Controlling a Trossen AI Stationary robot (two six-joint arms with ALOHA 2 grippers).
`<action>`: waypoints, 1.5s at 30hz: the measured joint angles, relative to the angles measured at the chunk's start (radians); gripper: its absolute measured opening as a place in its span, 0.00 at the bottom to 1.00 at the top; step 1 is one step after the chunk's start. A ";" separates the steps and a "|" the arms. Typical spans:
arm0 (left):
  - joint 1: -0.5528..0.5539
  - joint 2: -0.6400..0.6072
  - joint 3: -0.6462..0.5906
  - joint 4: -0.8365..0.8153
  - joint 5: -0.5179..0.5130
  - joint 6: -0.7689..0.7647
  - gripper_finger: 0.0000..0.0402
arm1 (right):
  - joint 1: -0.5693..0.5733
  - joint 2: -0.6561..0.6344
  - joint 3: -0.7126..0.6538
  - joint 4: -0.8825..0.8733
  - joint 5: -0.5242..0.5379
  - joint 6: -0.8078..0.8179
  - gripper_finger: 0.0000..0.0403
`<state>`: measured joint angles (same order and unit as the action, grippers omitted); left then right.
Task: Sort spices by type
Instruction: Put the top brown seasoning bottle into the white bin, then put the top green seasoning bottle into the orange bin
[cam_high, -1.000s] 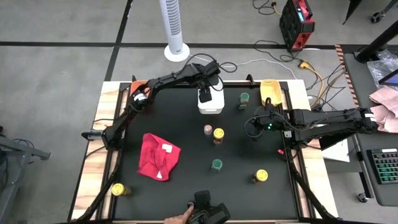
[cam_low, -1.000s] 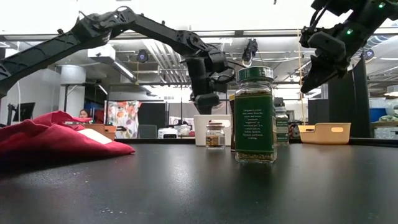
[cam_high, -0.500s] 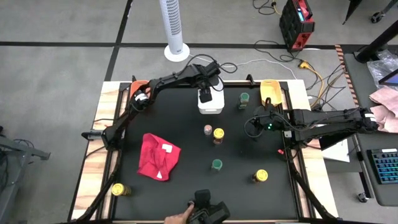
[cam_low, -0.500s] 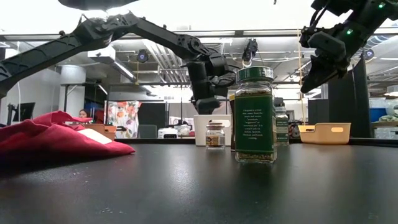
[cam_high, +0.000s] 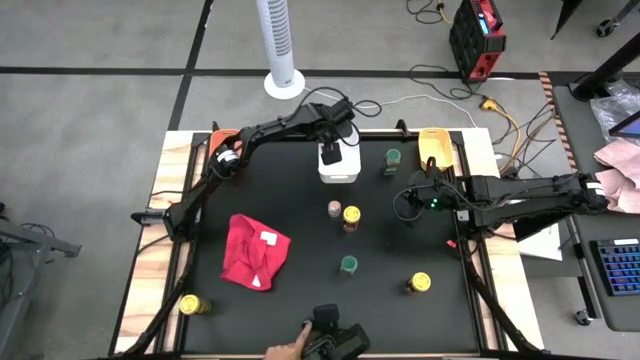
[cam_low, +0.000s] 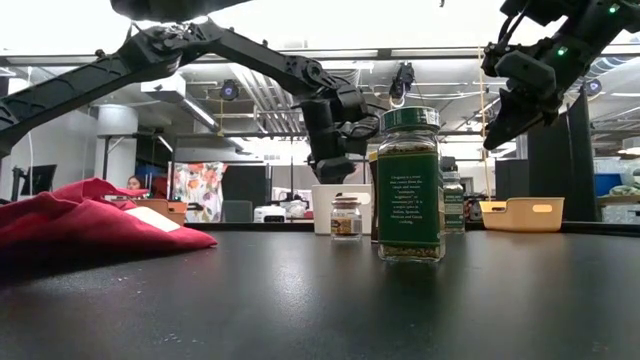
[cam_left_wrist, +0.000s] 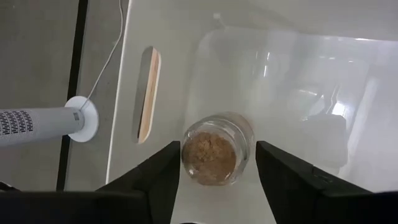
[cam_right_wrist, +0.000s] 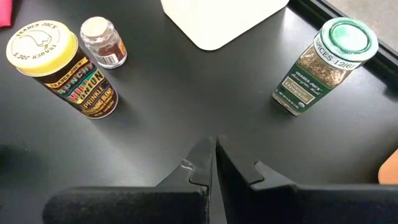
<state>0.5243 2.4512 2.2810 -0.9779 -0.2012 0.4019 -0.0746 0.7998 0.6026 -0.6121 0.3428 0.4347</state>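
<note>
Release step, I judge: left pincer (cam_left_wrist: 217, 163) open around a jar (cam_left_wrist: 212, 152) in the white bin (cam_high: 339, 164); next, lift clear. Right pincer (cam_right_wrist: 215, 151) closed, waiting.

grey floor (cam_high: 90, 40), white tower fan (cam_high: 279, 40)

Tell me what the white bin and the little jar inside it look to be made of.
White bin: apparently smooth plastic with a slight sheen; its walls carry soft reflections, and a handle slot is cut through one side.
Jar: clear, likely glass or hard plastic; the tan spice shows through and its rim glints.
</note>
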 joint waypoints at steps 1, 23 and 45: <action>0.000 0.000 0.000 0.000 0.000 0.000 0.48 | 0.000 0.000 0.000 0.000 0.000 0.000 0.03; -0.014 -0.097 0.067 -0.165 0.092 -0.069 0.48 | 0.000 0.000 -0.002 0.034 0.000 -0.033 0.03; -0.102 -0.550 -0.449 0.011 0.142 -0.179 0.37 | 0.000 0.000 -0.003 0.102 -0.001 -0.042 0.03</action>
<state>0.4223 1.9015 1.8316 -0.9667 -0.0597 0.2226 -0.0746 0.7998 0.5995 -0.5100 0.3418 0.3923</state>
